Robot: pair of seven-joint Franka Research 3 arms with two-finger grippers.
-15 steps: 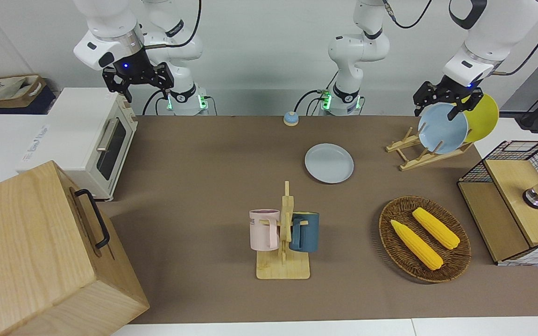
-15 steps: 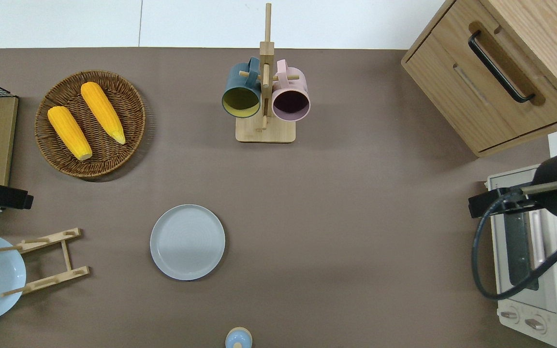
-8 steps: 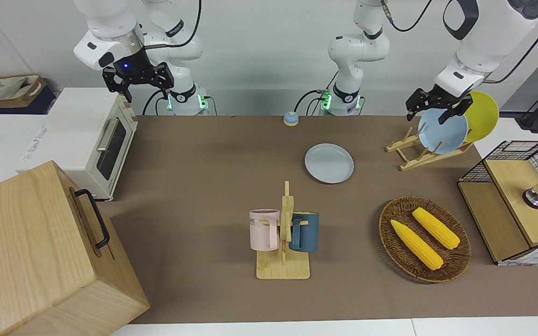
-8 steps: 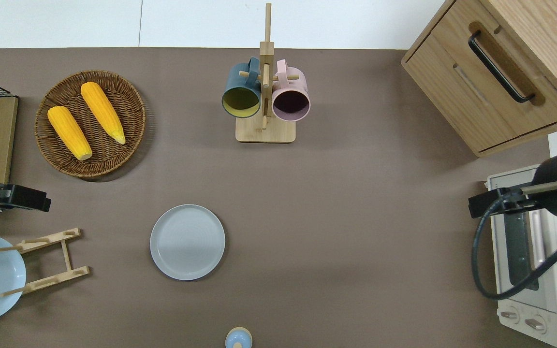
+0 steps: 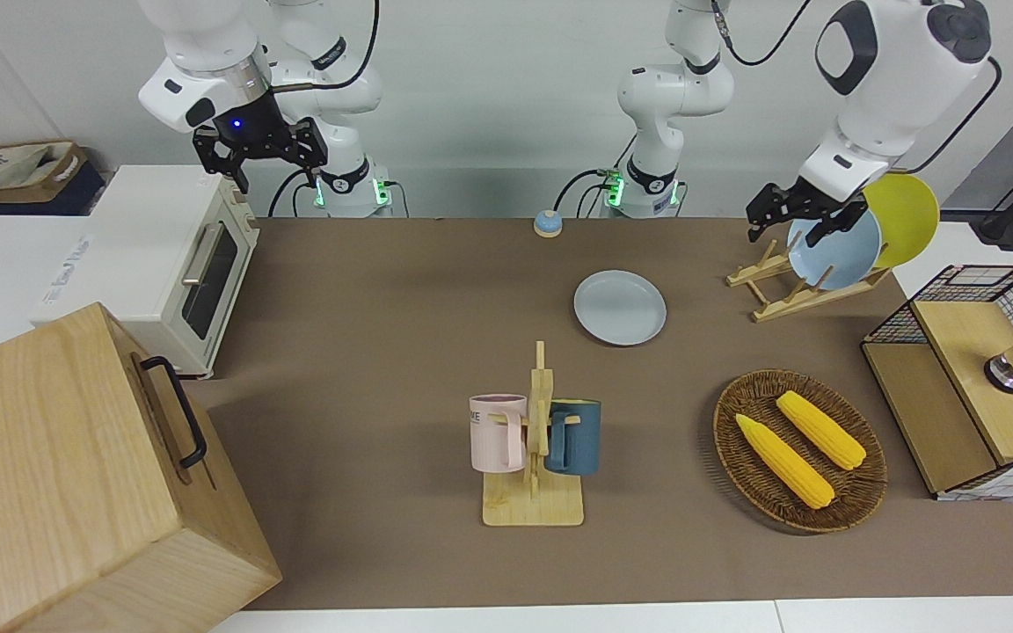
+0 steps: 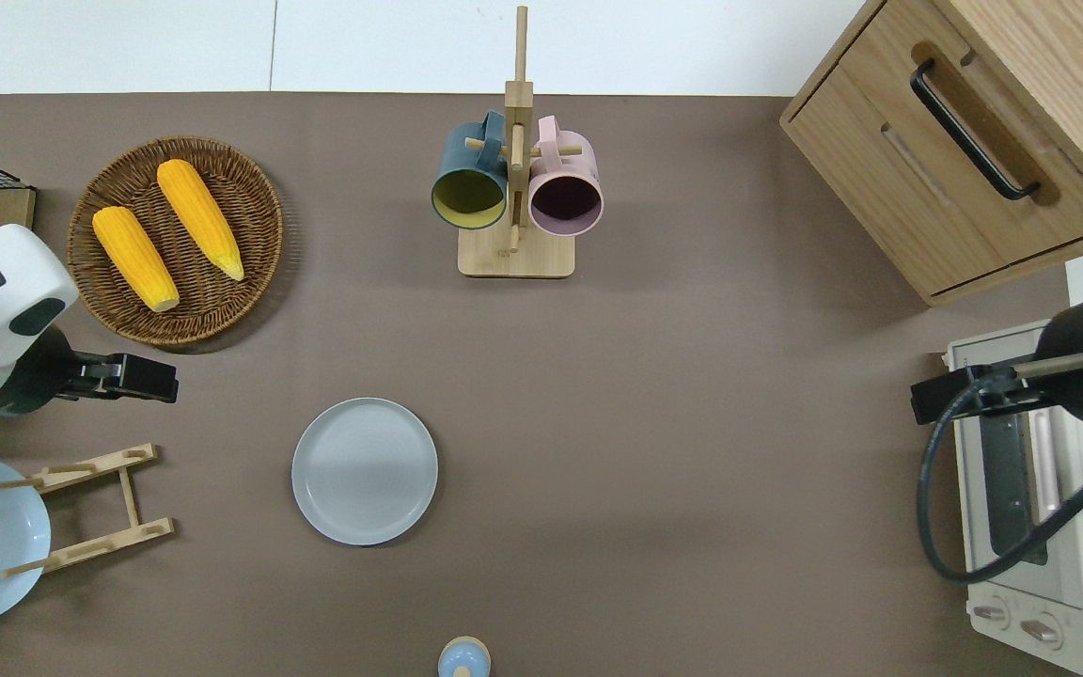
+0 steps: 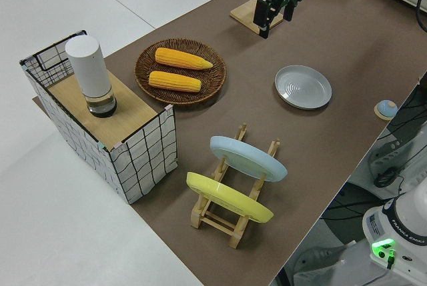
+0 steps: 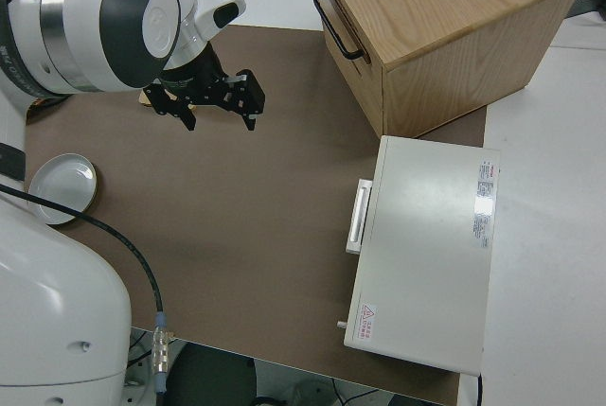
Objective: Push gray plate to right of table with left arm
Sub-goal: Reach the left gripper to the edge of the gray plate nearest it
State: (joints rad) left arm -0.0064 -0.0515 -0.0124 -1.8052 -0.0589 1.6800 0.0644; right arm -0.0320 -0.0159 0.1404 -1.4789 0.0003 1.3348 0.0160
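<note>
The round, shallow, pale gray plate (image 6: 365,470) lies flat on the matte brown surface (image 6: 692,423), in the lower middle of the overhead frame and apart from everything else. Your left arm's black two-finger end effector (image 6: 158,384) hangs in the air with its fingers spread and nothing between them. It is over bare surface between the round wicker basket of corn (image 6: 264,202) and the wooden plate rack (image 6: 118,503). The right arm is parked.

The step in hand looks like the approach. Come down beside the plate's rim on the side facing the left arm's end, clear of the rack. Set the fingertips low enough to meet the raised rim rather than ride over it. Aim the push through the plate's centre so it slides straight instead of spinning away. The lane toward the white toaster oven (image 6: 1049,527) passes between the wooden mug stand (image 6: 515,256) and the small blue bell (image 6: 463,656), so hold that line.
</note>
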